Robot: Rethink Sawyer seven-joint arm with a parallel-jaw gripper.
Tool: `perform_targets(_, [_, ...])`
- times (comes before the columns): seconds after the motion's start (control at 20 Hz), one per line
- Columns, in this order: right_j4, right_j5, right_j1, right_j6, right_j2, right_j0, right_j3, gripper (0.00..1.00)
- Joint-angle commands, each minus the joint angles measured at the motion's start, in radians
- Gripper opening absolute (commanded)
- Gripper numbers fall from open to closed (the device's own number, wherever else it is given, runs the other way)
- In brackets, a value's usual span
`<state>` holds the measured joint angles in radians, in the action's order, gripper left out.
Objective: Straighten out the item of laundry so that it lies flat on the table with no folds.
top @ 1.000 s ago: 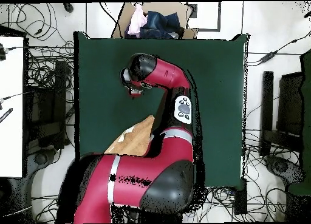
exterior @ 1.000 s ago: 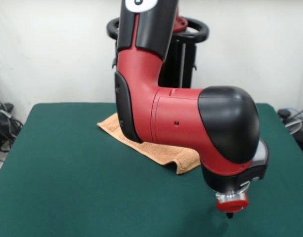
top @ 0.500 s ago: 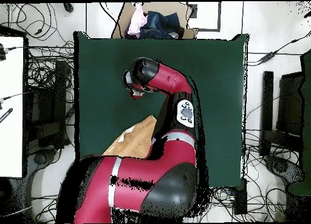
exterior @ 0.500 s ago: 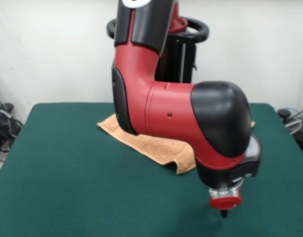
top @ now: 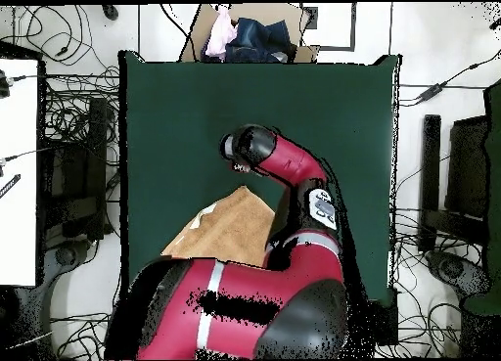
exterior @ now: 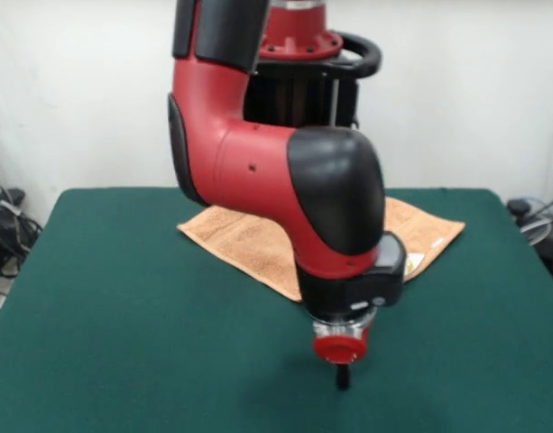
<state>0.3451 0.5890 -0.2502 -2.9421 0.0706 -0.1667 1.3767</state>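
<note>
The item of laundry (exterior: 235,236), a peach-orange towel, lies on the far half of the green table (exterior: 114,343). My arm hides its middle and its near corner. Its right part (exterior: 425,227) lies flat, with a white and yellow label (exterior: 413,262) near its edge. In the overhead view the towel (top: 230,225) lies against the arm, partly under it. My gripper (exterior: 342,375) hangs well above the bare cloth in front of the towel, clear of it. It shows as one narrow dark tip, shut and empty. From overhead the gripper (top: 236,156) sits beyond the towel's pointed corner.
A cardboard box of clothes (top: 250,34) stands off the table's far edge in the overhead view. Cables and stands (top: 68,191) surround the table. The robot's pedestal (exterior: 326,108) rises behind the towel.
The arm has swung left in the front view, carrying the gripper from the right front to the middle front. The towel's right part and label now show; its folded near corner is hidden.
</note>
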Motion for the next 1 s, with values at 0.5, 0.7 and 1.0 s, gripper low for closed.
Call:
perform_targets(0.5, [-0.002, -0.144, -0.106, -0.054, -0.084, -0.094, 0.435, 1.0])
perform_targets(0.7, [-0.004, -0.168, -0.118, -0.042, -0.092, -0.126, 0.471, 1.0])
perform_targets(1.0, [-0.006, -0.146, -0.149, -0.019, -0.08, -0.174, 0.496, 1.0])
